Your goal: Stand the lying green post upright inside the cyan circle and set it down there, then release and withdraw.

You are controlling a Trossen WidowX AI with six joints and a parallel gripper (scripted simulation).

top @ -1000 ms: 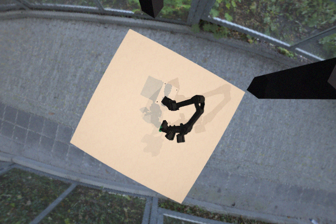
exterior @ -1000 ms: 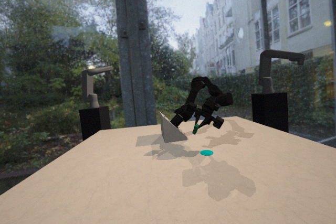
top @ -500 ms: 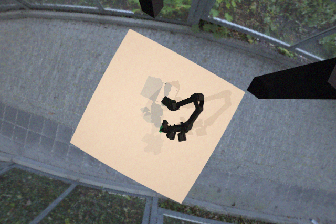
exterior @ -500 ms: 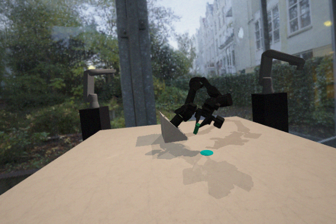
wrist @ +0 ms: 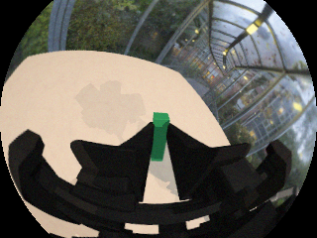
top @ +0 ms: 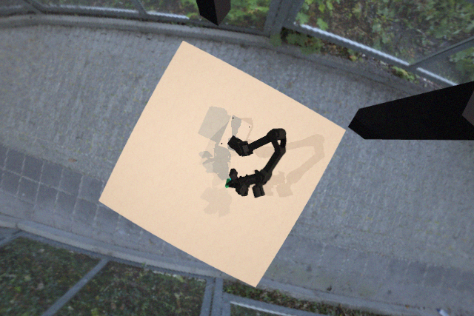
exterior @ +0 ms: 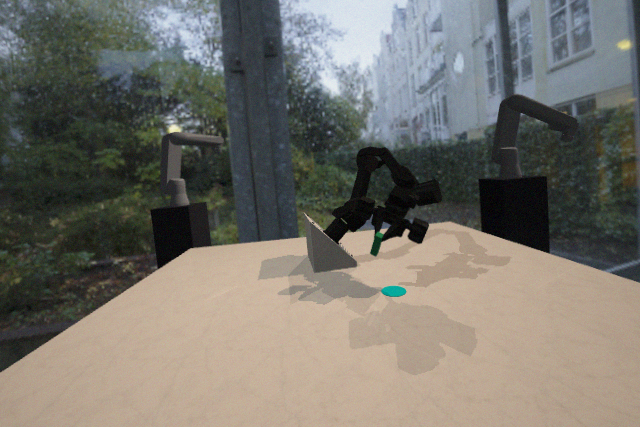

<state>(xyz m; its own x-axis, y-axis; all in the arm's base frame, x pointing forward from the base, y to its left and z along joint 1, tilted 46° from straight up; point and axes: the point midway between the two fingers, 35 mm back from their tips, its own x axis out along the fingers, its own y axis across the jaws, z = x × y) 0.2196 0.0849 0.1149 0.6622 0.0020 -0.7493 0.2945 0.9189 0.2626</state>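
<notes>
The green post (exterior: 376,245) (wrist: 158,144) is held between the fingertips, off the table. In the exterior view it stands nearly upright with a slight lean, its lower end toward the left. My gripper (top: 230,183) (exterior: 381,236) (wrist: 159,126) is shut on the post, near one end of it. The cyan circle (exterior: 393,291) lies flat on the table, below and a little right of the post in that view. The circle does not show in the wrist view. In the top view only a small green patch shows at the fingertips; I cannot make out the circle apart from it.
A grey wedge-shaped mount (exterior: 325,251) stands at the arm's base, left of the post in the exterior view. Shadows of the arm fall around the circle on the pale table (top: 152,190) (exterior: 206,360). Two black pedestals (exterior: 180,231) (exterior: 514,210) with other arms stand beyond the table.
</notes>
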